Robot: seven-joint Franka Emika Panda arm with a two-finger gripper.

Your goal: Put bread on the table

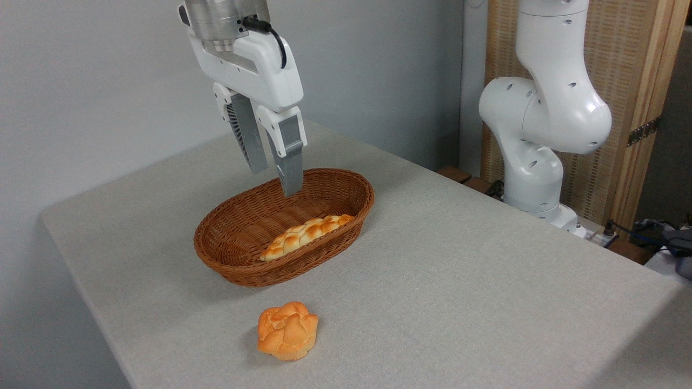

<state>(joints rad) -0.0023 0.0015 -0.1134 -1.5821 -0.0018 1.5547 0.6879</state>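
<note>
Grey cloth covers the bench (486, 281), which stands against a plain pale wall with a slatted wooden screen (627, 81) behind the white arm's base at two o'clock. Already the bread (287, 330) sits on the cloth at six o'clock, just clear of the wicker basket (238, 254), where only a long braided loaf (305, 236) lies. With the gripper (273, 175) hanging empty above the basket, jaws fully spread, the job looks done.
</note>
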